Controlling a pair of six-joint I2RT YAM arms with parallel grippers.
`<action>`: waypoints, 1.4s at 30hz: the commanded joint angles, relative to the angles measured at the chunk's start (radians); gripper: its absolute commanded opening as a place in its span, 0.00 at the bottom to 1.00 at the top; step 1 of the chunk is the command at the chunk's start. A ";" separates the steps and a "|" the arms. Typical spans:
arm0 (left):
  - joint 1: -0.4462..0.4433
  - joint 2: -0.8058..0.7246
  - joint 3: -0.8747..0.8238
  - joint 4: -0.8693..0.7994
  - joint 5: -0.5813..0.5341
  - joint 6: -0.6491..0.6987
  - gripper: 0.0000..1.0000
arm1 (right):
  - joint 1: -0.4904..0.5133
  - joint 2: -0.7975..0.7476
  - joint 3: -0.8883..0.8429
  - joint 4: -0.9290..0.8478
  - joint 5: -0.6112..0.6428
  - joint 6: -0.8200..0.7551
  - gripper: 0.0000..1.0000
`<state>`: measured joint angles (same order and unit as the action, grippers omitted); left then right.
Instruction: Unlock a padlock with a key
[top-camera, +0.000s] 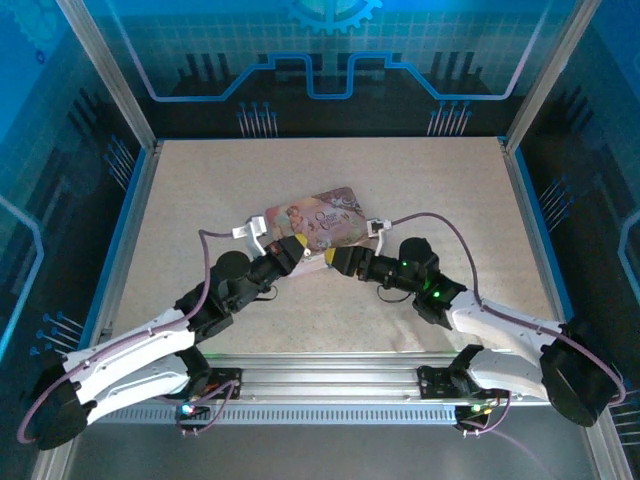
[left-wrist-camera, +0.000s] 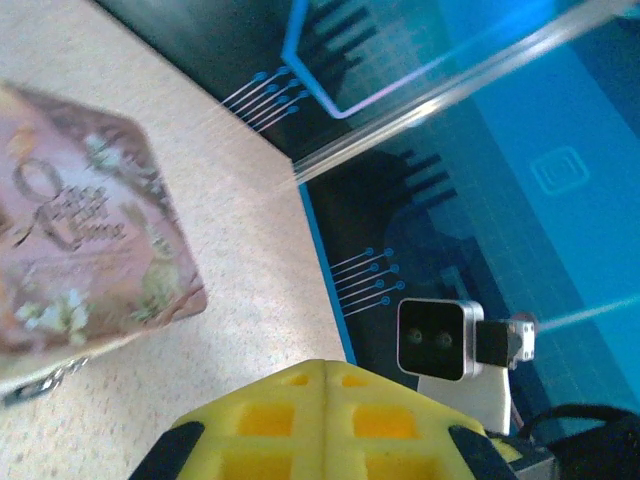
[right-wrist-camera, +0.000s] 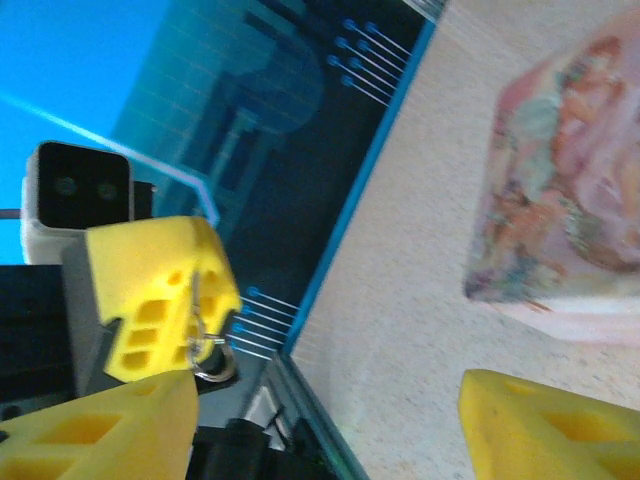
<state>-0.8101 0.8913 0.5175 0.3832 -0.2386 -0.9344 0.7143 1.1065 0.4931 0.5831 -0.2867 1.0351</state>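
Observation:
My left gripper (top-camera: 298, 250) hovers in front of the pink illustrated tin (top-camera: 320, 218), its yellow fingers pressed together (left-wrist-camera: 325, 368). In the right wrist view a thin metal sliver, the key (right-wrist-camera: 200, 310), sits in the seam of those shut fingers (right-wrist-camera: 150, 290), with a small silvery ring (right-wrist-camera: 215, 365) dangling below. My right gripper (top-camera: 337, 261) faces the left one at close range. It is wide open (right-wrist-camera: 320, 400) with nothing between its fingers. The padlock is partly in view at the tin's front side. The tin (left-wrist-camera: 80, 230) lies flat on the table (right-wrist-camera: 570, 190).
The speckled table (top-camera: 420, 190) is bounded by a blue edge strip (top-camera: 528, 215) and dark blue patterned walls. An aluminium rail (top-camera: 330, 385) runs along the near edge between the arm bases. The right wrist's camera housing (left-wrist-camera: 440, 340) sits just beyond my left fingertips.

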 joint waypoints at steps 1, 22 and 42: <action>-0.023 0.012 0.021 0.189 0.015 0.200 0.00 | -0.004 -0.019 -0.009 0.209 -0.054 -0.017 0.73; -0.093 0.093 -0.001 0.434 -0.106 0.169 0.00 | 0.072 0.027 0.030 0.359 -0.030 -0.013 0.64; -0.094 0.086 -0.019 0.434 -0.134 0.149 0.00 | 0.071 0.099 0.101 0.354 -0.029 0.003 0.27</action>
<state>-0.8951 0.9840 0.5125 0.7708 -0.3439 -0.7727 0.7788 1.1957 0.5648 0.9031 -0.3222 1.0378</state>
